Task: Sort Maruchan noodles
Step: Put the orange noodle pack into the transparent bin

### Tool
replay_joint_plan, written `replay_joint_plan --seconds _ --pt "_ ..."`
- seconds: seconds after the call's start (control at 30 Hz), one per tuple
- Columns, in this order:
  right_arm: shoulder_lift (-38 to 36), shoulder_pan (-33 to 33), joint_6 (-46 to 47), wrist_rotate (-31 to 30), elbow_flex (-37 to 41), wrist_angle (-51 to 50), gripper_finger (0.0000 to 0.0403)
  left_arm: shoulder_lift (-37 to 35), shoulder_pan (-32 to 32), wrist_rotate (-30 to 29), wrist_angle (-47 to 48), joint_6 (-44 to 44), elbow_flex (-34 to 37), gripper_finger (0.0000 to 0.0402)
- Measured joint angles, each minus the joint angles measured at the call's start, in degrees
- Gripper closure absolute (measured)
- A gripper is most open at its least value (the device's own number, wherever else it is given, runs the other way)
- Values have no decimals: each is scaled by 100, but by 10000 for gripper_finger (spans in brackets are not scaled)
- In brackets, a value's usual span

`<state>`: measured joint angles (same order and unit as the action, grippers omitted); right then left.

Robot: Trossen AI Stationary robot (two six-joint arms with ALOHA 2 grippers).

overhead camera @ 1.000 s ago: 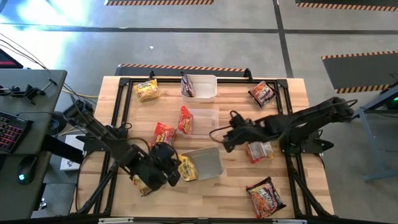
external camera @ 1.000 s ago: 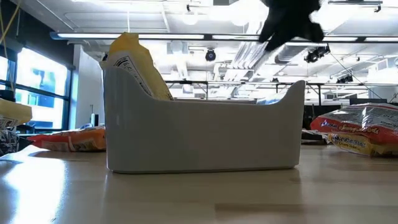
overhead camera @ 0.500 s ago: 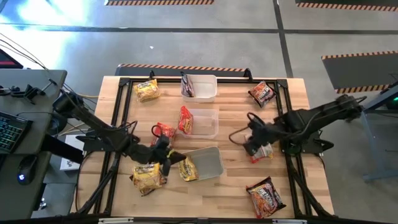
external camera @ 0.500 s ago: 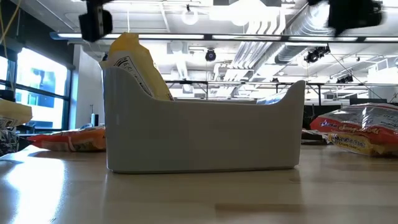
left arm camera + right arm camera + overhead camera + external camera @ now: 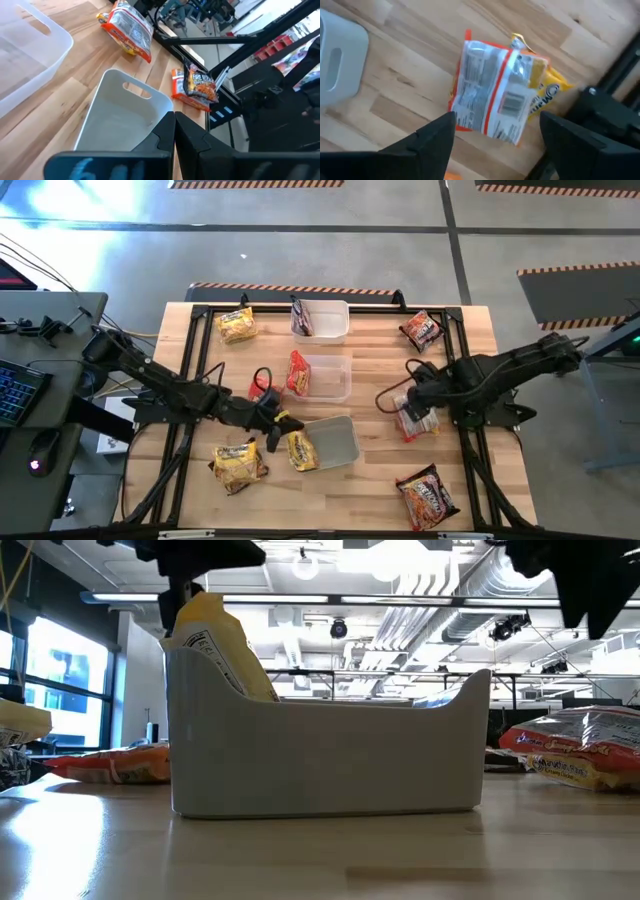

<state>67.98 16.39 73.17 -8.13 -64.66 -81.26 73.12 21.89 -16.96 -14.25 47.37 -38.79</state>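
Note:
Several Maruchan noodle packets lie on the wooden table. My right gripper (image 5: pixel 412 405) (image 5: pixel 495 142) hangs open, pointing down over a red-and-yellow packet (image 5: pixel 495 97) (image 5: pixel 420 425) that lies flat on the table's right side; the fingers stand either side of it, above it. My left gripper (image 5: pixel 277 427) (image 5: pixel 174 131) is shut and empty, just over the left rim of the near white tub (image 5: pixel 338 442) (image 5: pixel 117 112). A yellow packet (image 5: pixel 301 451) (image 5: pixel 215 645) leans inside that tub's left end.
A middle tub (image 5: pixel 335 378) holds a red packet (image 5: pixel 297 372); a far tub (image 5: pixel 328 320) holds a dark one (image 5: pixel 302 317). Loose packets lie at the far left (image 5: pixel 237 325), left middle (image 5: pixel 262 388), near left (image 5: pixel 238 465), far right (image 5: pixel 421 330) and near right (image 5: pixel 428 495).
My left gripper has moved away from the near-left yellow packet, toward the far edge and the near tub's left rim, and tipped up toward level. My right gripper has swung from beside the near tub toward the table's right edge, over the red-and-yellow packet, and turned to point down.

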Motion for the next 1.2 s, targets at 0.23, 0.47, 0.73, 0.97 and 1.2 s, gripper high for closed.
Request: replay_joint_plan --seconds 0.23,0.47,0.73,0.97,1.2 --pt "-760 -811 -892 716 1186 1219 128 0 -325 469 -300 -135 0 401" --pt "-1830 -1058 -816 651 1963 1666 128 2 -367 287 -371 86 0 401" --pt "-2206 -1168 -741 1229 2696 1809 128 2 -656 451 -368 362 0 401" --pt "-2194 -1191 -751 839 2718 1795 128 2 -1108 760 -366 546 0 401" --pt "-2190 -1192 -595 820 2856 1916 128 2 -1669 1145 -366 789 0 401"
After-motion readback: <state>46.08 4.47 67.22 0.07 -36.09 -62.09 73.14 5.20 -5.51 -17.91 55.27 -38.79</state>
